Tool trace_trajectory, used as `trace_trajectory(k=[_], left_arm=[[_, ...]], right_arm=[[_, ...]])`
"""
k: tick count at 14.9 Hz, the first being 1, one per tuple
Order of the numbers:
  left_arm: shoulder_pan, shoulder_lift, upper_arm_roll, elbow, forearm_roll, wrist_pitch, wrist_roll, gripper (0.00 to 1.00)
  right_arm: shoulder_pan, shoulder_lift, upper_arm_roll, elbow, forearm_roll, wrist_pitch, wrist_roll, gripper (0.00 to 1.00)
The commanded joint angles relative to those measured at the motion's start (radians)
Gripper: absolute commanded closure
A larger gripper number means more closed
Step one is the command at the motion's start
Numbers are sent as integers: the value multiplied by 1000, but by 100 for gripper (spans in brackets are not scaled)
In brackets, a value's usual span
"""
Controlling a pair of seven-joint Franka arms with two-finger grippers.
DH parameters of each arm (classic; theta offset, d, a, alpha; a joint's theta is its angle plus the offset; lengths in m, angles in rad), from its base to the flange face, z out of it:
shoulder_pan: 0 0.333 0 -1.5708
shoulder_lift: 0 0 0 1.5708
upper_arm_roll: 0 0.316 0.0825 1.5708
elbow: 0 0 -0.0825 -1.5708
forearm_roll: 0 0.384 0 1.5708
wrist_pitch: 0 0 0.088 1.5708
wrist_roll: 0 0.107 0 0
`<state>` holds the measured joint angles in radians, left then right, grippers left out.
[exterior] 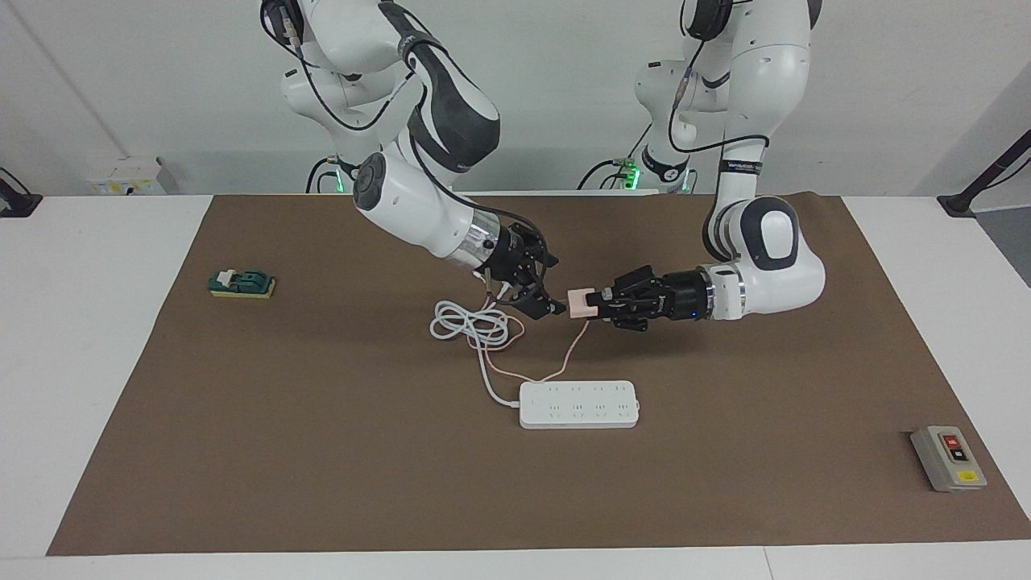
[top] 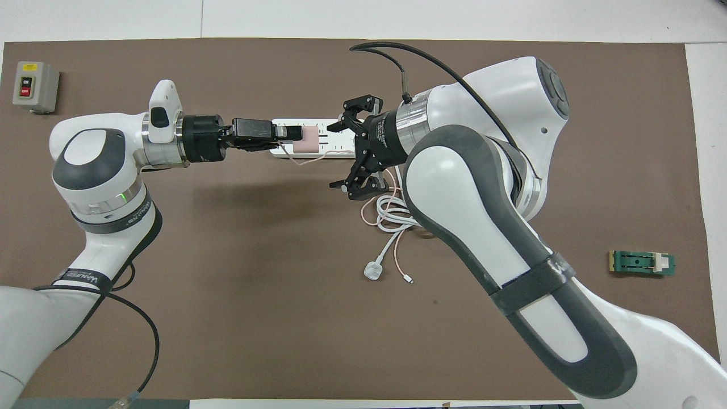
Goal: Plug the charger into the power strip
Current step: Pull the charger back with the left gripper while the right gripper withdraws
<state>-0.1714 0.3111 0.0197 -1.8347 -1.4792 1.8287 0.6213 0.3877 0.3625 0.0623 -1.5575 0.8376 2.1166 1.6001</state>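
Note:
My left gripper [exterior: 598,304] is shut on the pale pink charger [exterior: 580,302] and holds it in the air, clear of the table. In the overhead view the left gripper [top: 296,136] and the charger [top: 310,142] cover part of the white power strip [top: 335,126]. The power strip [exterior: 578,403] lies flat on the brown mat. The thin pink cable [exterior: 564,358] hangs from the charger to the mat. My right gripper [exterior: 551,283] is open and empty, in the air close beside the charger; it also shows wide open in the overhead view [top: 347,149].
The strip's thick white cord lies coiled [exterior: 471,322] with the pink cable, and its white plug [top: 373,271] lies nearer to the robots. A grey button box [exterior: 949,457] sits at the left arm's end. A small green block [exterior: 242,283] sits at the right arm's end.

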Motion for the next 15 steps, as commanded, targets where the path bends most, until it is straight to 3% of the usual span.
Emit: trace_trajectory(k=[1,5,10,12,15], left_arm=[[44,-116,-1,9,248,66,-259,100],[159,-188,-1,32,534,-41,-348,100],[248,-241,-3,170,860,-238,-532,100],[230,-231,-6,206,1012,-223,-603,100],[219,-244,-6,169,1047,-103,-635,100]], right_arm=[[-47,-2,-1,28,9,-49,-17,0],[-139,-22,-4,76,-104,-122,-22,0],[-205,-60,-6,94,-241,-185,-185,0],[-236,-71,-4,94,-290,-216,-291,0],[-282,-82,-6,94,-365,-289,-533,0]])
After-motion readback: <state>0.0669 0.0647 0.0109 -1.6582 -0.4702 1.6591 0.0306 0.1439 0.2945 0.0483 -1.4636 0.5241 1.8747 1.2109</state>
